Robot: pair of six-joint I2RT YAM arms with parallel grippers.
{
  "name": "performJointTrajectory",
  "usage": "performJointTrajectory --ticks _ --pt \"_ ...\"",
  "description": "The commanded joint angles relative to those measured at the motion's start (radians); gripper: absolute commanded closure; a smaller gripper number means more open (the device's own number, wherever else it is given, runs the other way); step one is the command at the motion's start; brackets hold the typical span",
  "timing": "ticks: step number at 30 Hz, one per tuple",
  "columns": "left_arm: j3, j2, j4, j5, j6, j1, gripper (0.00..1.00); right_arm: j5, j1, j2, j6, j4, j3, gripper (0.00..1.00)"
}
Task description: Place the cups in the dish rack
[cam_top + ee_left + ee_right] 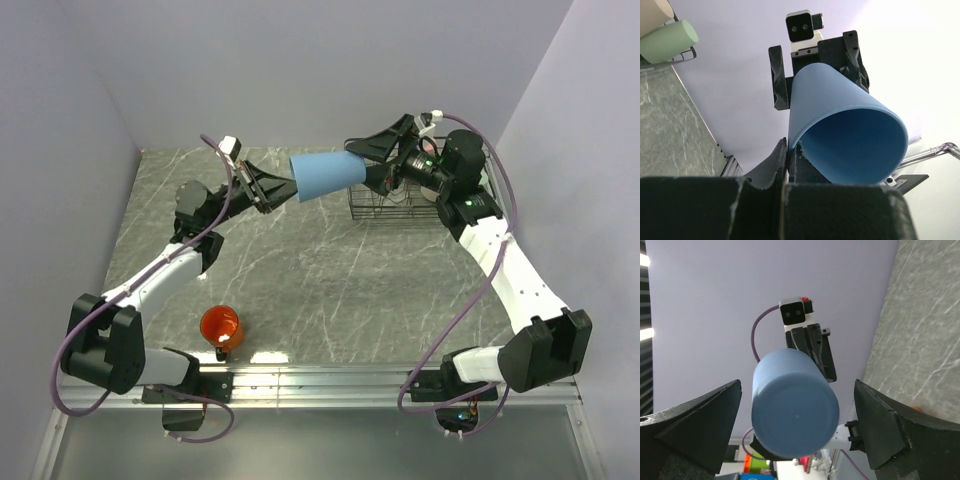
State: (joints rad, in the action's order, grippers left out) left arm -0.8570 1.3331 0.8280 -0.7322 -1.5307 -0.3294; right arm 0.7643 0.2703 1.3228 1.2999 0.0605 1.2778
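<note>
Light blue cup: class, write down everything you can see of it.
The light blue cup is a smooth, matte, plastic-looking tapered tumbler with no handle, and it is empty inside. It lies on its side in the air above the marbled table. The left gripper pinches the wall at the rim of its open mouth. Its flat closed base points between the right gripper's wide-open fingers, which do not touch it.

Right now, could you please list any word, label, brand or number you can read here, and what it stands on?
None. The light blue cup, orange mug, green cup and dish rack show no readable text.
</note>
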Motion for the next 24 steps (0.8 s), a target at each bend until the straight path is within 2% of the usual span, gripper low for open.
performJointTrajectory --ticks 1,5,8,9,11,12,14,15,16,17,19,20,22,24 --pt "-0.034 0.011 0.103 0.034 -0.005 -0.019 1.00 0.036 0.018 0.001 0.045 0.078 0.049 0.00" --pt "-0.034 0.029 0.103 0.050 0.000 -0.040 1.00 0.030 0.024 -0.011 0.048 0.081 0.041 0.04" --pt "-0.037 0.035 0.083 0.060 0.013 -0.054 1.00 0.024 0.024 -0.017 0.056 0.085 0.034 0.28" --pt "-0.036 0.035 0.071 0.066 0.021 -0.059 1.00 0.024 0.024 -0.016 0.061 0.091 0.031 0.43" --pt "-0.040 0.032 0.028 0.091 0.049 -0.072 1.00 0.021 0.024 -0.016 0.065 0.093 0.031 0.57" --pt "-0.043 0.029 0.007 0.096 0.061 -0.079 1.00 0.020 0.024 -0.016 0.062 0.091 0.031 0.69" --pt "-0.057 0.031 -0.053 0.105 0.092 -0.089 0.99 0.015 0.024 -0.013 0.042 0.061 0.043 0.82" --pt "-0.065 0.031 -0.076 0.105 0.101 -0.092 0.97 0.013 0.021 -0.011 0.029 0.046 0.051 0.93" --pt "-0.069 0.032 -0.099 0.102 0.110 -0.092 0.91 0.007 0.021 -0.011 0.018 0.027 0.058 0.97" --pt "-0.080 0.031 -0.165 0.099 0.133 -0.091 0.77 0.004 0.018 -0.010 -0.013 -0.016 0.077 1.00" --pt "-0.088 0.018 -0.249 0.103 0.165 -0.092 0.62 -0.002 -0.014 -0.008 -0.037 -0.050 0.092 1.00" --pt "-0.097 0.012 -0.297 0.105 0.213 -0.092 0.47 -0.003 -0.029 -0.008 -0.062 -0.082 0.104 1.00" --pt "-0.099 -0.009 -0.426 0.108 0.262 -0.092 0.36 -0.003 -0.090 -0.007 -0.096 -0.155 0.124 1.00" --pt "-0.080 -0.037 -0.543 0.114 0.329 -0.092 0.32 -0.019 -0.138 -0.005 -0.183 -0.236 0.146 1.00"
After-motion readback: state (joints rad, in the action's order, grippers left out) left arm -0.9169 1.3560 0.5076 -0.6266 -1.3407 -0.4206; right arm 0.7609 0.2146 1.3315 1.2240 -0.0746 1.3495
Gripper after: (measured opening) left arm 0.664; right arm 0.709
